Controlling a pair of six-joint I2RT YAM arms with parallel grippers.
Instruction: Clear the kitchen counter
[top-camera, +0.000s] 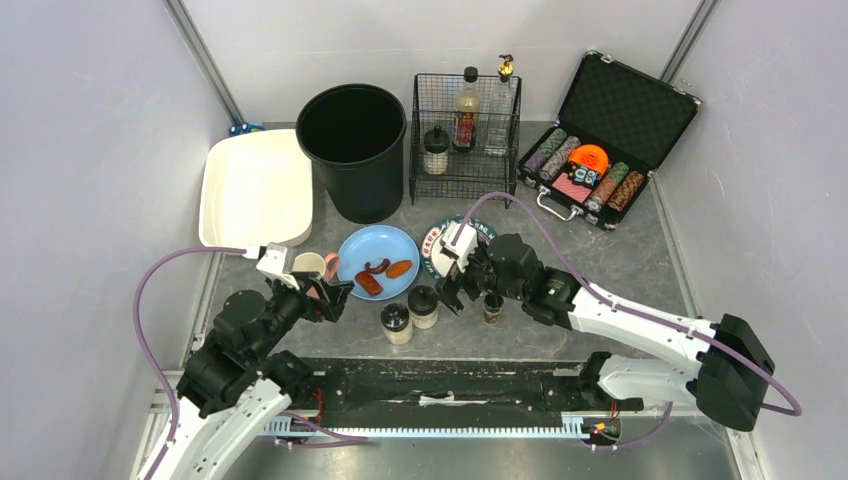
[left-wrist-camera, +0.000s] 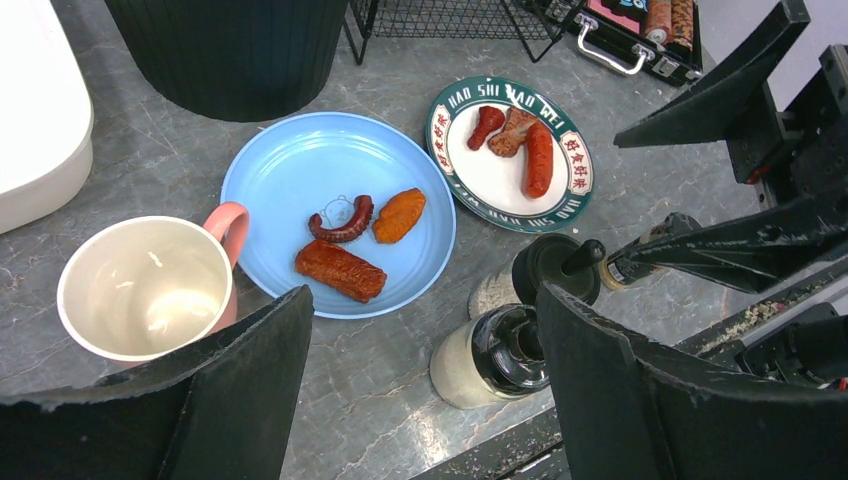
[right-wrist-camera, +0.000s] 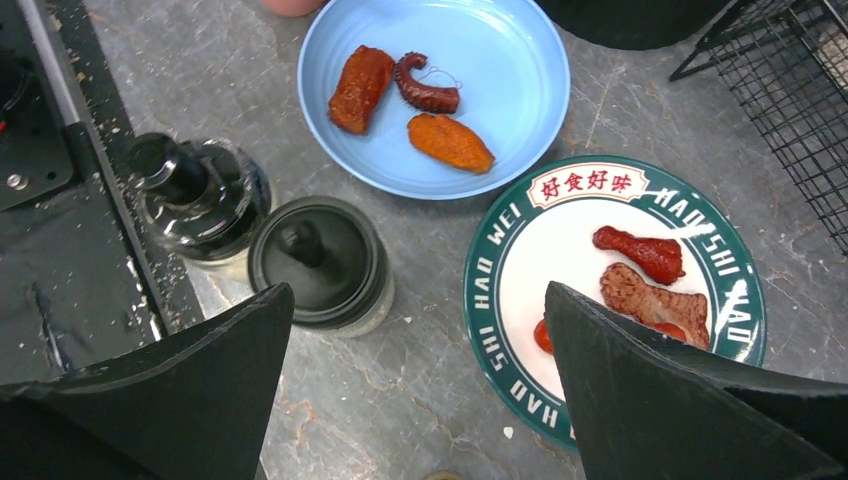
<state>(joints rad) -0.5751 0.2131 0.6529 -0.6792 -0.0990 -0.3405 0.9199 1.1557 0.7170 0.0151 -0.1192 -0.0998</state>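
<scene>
Two empty grippers, jaws spread: left gripper (top-camera: 332, 295) near the mug (top-camera: 308, 265), right gripper (right-wrist-camera: 418, 295) (seemingly) above the green-rimmed plate (right-wrist-camera: 500, 250).

Bright even light — sharp, soft shadows

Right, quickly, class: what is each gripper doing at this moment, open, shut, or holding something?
Left gripper: open, holding nothing.
Right gripper: open, holding nothing.
</scene>
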